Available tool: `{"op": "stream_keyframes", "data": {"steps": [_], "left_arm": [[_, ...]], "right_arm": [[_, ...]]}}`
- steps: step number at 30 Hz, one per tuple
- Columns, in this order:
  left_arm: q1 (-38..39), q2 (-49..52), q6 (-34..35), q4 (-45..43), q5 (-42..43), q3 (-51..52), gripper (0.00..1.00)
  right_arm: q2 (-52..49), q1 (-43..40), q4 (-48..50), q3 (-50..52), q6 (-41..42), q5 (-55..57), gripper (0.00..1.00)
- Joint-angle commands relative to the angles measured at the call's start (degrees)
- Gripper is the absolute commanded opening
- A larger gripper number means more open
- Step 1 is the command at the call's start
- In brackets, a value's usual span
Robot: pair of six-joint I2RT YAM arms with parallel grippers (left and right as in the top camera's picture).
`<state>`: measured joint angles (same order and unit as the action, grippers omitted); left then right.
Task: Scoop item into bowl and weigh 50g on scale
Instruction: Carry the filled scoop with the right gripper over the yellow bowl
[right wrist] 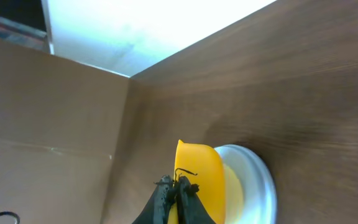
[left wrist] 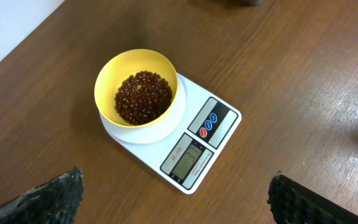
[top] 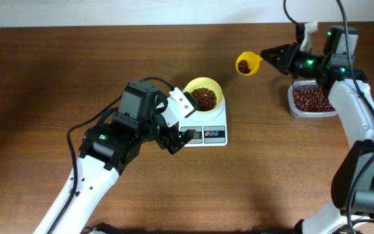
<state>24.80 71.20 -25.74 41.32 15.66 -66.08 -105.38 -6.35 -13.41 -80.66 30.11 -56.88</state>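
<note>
Table (top: pixel 44 78) of brown wood is carrying everything. Over its middle the left gripper (top: pixel 179 123) is hovering just beside the scale (top: pixel 208 134), with jaws standing wide apart and gripping nothing. In its wrist view the dark fingertips (left wrist: pixel 48 199) are showing at the lower corners, clear of the scale. The right gripper (top: pixel 269 57) is pinching the handle of the scoop (top: pixel 246 64), jaws closed tight on it. It is holding the scoop between the bowl (top: pixel 203 86) and the tub (top: pixel 312 101), apart from both. The white scale is sitting near the table's middle, its display (left wrist: pixel 188 158) facing the left gripper, digits too small to read. The clear tub is lying at the right, filled with beans (left wrist: pixel 143 98). The yellow bowl is resting on the scale's platform, beans covering its bottom. The scoop is carrying a few beans too.
</note>
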Motion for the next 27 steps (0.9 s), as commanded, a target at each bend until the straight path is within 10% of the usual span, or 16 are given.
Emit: {"op": "stream_keyframes", "data": {"steps": [1,16,27], "left_arm": [[0.09,-0.46,-0.55,0.11,0.63,0.22,0.99],[0.09,-0.46,-0.55,0.11,0.63,0.22,0.99],[0.09,-0.46,-0.55,0.11,0.63,0.22,0.99]], "right_arm": [[0.98,3.08,1.62,-0.50,0.90,-1.38,0.04],[0.96,11.98,1.86,-0.50,1.53,9.64,0.04],[0.74,14.71,-4.39,-0.24,-14.29,13.27,0.04]]}}
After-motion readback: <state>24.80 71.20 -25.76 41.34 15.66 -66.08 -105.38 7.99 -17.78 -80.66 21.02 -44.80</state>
